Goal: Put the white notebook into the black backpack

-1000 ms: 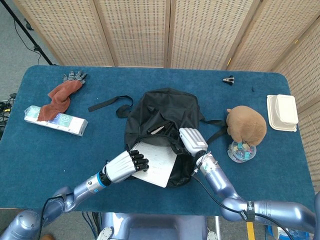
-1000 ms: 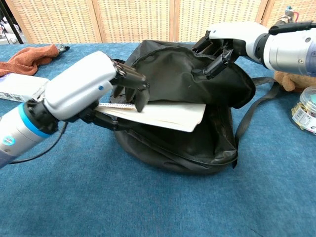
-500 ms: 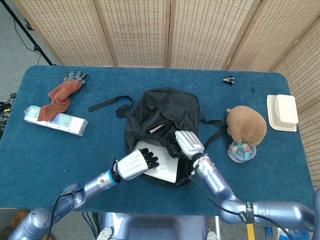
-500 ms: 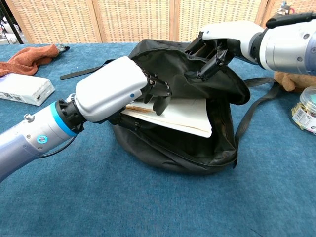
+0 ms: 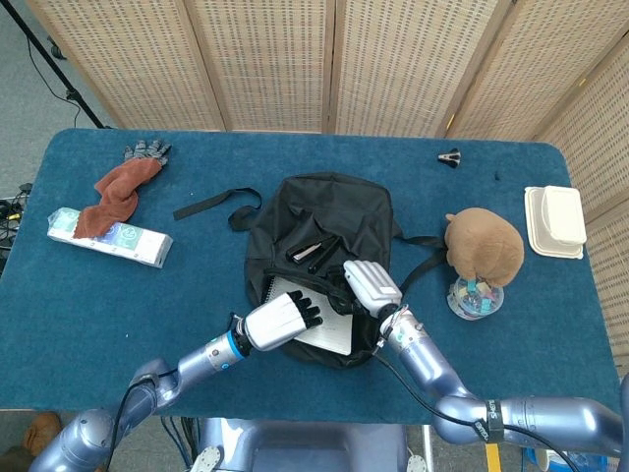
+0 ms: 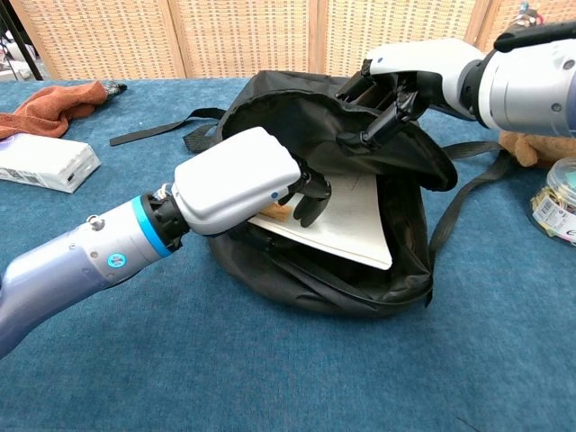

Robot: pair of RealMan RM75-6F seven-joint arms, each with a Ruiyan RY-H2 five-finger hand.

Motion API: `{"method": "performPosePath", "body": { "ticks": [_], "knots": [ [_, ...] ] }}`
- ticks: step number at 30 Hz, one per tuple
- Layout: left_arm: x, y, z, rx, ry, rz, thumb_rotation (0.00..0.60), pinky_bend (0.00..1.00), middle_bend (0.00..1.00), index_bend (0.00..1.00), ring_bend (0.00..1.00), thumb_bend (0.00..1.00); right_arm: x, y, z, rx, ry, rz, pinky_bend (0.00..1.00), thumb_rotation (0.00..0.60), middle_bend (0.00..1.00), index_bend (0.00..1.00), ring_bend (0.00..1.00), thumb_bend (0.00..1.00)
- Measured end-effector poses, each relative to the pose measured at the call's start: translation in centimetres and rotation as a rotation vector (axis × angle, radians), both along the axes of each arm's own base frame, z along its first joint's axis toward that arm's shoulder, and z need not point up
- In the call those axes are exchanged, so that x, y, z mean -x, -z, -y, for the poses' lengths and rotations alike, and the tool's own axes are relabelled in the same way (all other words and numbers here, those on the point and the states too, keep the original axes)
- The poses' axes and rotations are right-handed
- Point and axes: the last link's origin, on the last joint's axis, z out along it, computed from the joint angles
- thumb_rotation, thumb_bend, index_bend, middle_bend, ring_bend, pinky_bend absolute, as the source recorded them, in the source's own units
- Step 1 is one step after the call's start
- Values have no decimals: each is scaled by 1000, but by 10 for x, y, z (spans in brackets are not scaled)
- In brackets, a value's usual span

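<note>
We've pushed white notebook [image 6: 346, 220] deeper over last second — now mostly inside black backpack [image 5: 324, 221] mouth. Left hand [image 6: 241, 180] clamped on its near edge; right hand [image 6: 405, 76] grips upper flap, holding opening wide. Insertion nearly done — release next.

The right hand [image 6: 409, 72] holds the upper flap of the black backpack [image 6: 360, 153] raised, so the mouth gapes beyond the left hand's [image 6: 243, 180] fingertips. The white notebook [image 6: 346, 220] fills most of that gap under the fingers; bare table [image 6: 270, 378] lies behind the wrist.
</note>
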Motion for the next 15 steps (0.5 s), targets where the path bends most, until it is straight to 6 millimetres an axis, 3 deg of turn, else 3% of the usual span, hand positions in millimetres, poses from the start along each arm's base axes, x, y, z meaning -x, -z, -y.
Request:
{"method": "performPosePath", "body": {
  "ticks": [15],
  "knots": [
    [-4, 13, -6, 1, -31, -51, 600, 690, 657, 795, 610, 468, -1, -6, -4, -13, -17, 8, 593, 600, 624, 614, 618, 718]
  ]
}}
